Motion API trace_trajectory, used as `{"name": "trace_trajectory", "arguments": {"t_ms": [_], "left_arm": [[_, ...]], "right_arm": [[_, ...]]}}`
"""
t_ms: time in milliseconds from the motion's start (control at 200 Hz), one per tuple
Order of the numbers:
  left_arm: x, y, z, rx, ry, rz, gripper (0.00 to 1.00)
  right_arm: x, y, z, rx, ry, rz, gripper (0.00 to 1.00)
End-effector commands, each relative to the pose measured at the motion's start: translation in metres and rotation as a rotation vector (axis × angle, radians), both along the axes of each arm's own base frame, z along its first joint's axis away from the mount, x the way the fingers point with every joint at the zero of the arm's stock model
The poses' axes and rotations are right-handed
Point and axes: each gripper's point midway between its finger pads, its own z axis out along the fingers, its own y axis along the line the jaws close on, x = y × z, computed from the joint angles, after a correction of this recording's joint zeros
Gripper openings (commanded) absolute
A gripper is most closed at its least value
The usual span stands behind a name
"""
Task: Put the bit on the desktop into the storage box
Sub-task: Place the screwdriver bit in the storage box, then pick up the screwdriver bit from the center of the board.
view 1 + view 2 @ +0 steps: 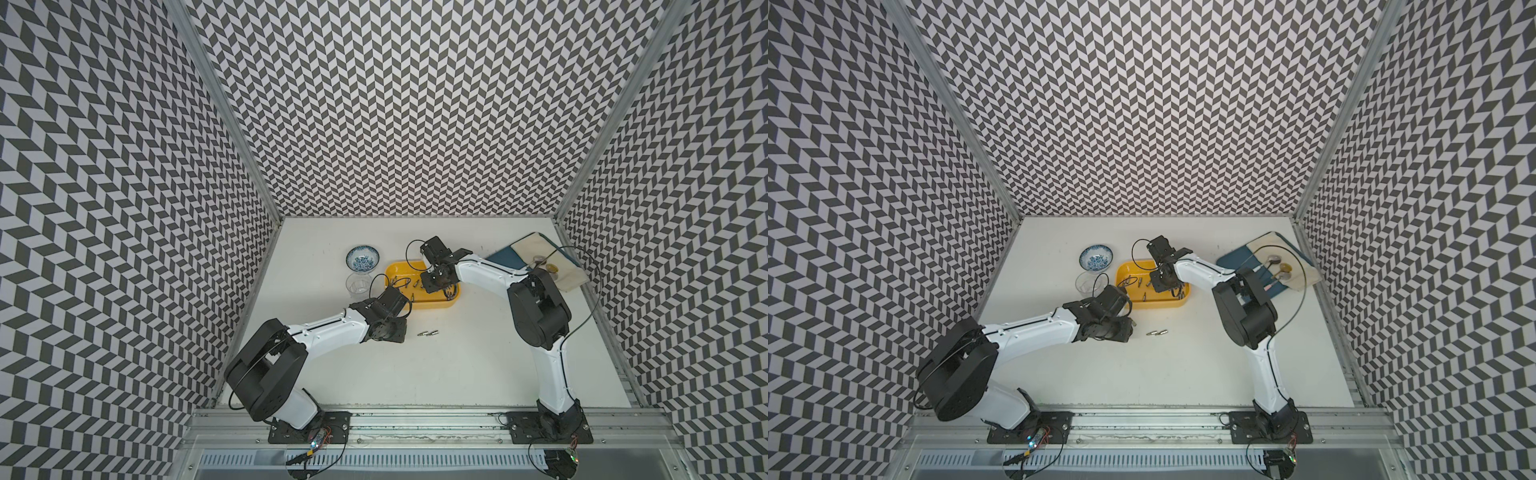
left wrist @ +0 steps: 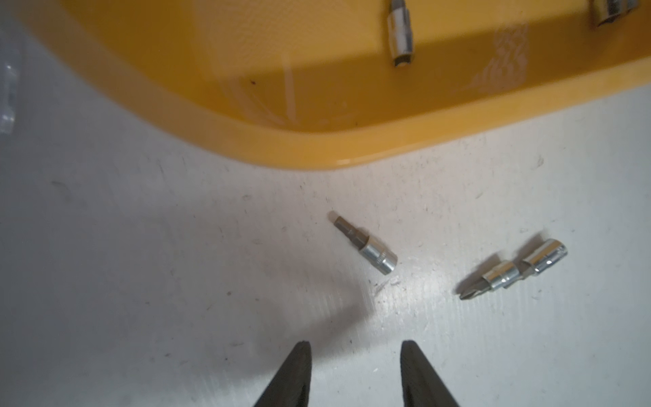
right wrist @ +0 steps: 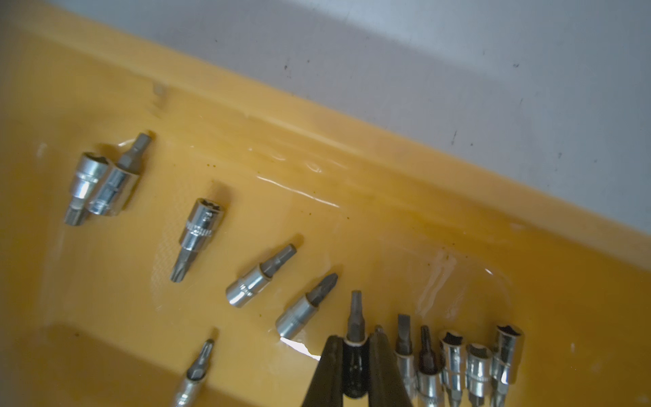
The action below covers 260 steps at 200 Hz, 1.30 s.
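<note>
Though obscure from above, bit [image 3: 355,313] in right end effector [image 3: 356,336].

Both top views look steeply down from high over the near rail [image 1: 415,419] onto the whole table [image 1: 415,374], nearly alike; each wrist camera hangs close above it, left beside, right over the storage box [image 2: 317,151], which all views share.

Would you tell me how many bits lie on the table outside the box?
3: a lone bit near the box; beside it a cross-tip bit touching a third bit. Others may be hidden.
</note>
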Motion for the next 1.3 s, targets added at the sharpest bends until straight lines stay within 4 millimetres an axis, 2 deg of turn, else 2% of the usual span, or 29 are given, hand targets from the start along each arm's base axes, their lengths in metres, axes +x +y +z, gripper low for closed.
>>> {"name": "trace_trajectory", "arguments": {"t_ms": [0, 180, 371, 526, 601, 716, 1002, 1297], "left_arm": [[0.009, -0.011, 0.004, -0.021, -0.023, -0.003, 0.46], [0.014, -0.015, 0.010, -0.037, -0.041, 0.001, 0.47], [0.020, -0.019, 0.010, -0.038, -0.047, 0.005, 0.47], [0.025, -0.023, 0.008, -0.035, -0.048, 0.000, 0.48], [0.028, -0.024, 0.006, -0.026, -0.046, -0.003, 0.48], [0.034, -0.026, 0.004, -0.014, -0.052, -0.005, 0.48], [0.046, -0.026, 0.004, 0.015, -0.067, 0.008, 0.49], [0.046, -0.012, -0.007, 0.116, -0.057, 0.001, 0.49]], "right_arm": [[0.017, 0.005, 0.005, 0.014, -0.049, -0.008, 0.00], [0.020, 0.005, 0.000, 0.002, -0.044, -0.009, 0.00], [0.019, 0.005, -0.004, -0.001, -0.037, -0.011, 0.14], [0.019, 0.003, 0.000, -0.001, -0.045, -0.014, 0.27], [0.019, 0.003, 0.004, -0.001, -0.053, -0.015, 0.30], [0.020, 0.002, 0.013, 0.004, -0.069, -0.017, 0.34], [0.017, -0.002, 0.046, 0.030, -0.117, -0.027, 0.34], [0.015, -0.007, 0.073, 0.047, -0.152, -0.033, 0.34]]}}
